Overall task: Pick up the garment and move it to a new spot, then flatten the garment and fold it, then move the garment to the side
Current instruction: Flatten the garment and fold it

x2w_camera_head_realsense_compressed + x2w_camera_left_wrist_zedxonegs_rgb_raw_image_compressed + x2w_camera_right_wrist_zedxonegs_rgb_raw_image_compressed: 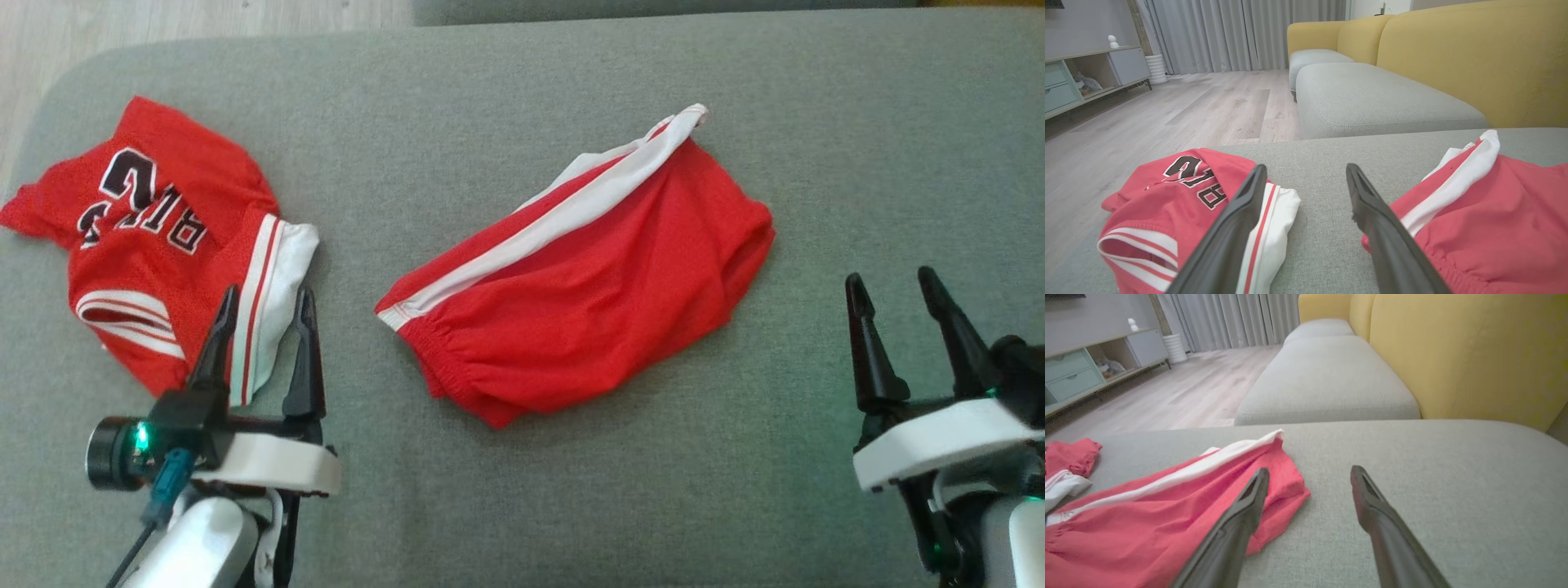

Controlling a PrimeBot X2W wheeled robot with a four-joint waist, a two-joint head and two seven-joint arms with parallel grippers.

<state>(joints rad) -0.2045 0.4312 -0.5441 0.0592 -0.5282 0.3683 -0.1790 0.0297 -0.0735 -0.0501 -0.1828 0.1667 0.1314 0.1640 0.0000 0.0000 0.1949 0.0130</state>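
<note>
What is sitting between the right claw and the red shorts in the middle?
Nothing visible. Only bare grey cushion separates the open right gripper from the red shorts; the red jersey lies on the shorts' other side.

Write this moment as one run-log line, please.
left gripper: jaws open, empty, at jersey edge | right gripper: jaws open, empty | shorts: loosely bunched, untouched, on grey cushion

A home living room, yellow sofa (1474, 61) with grey seat cushions (1380, 98), long grey curtains (1229, 32), wood floor (1167, 110), low sideboard (1126, 65) along the wall
</note>
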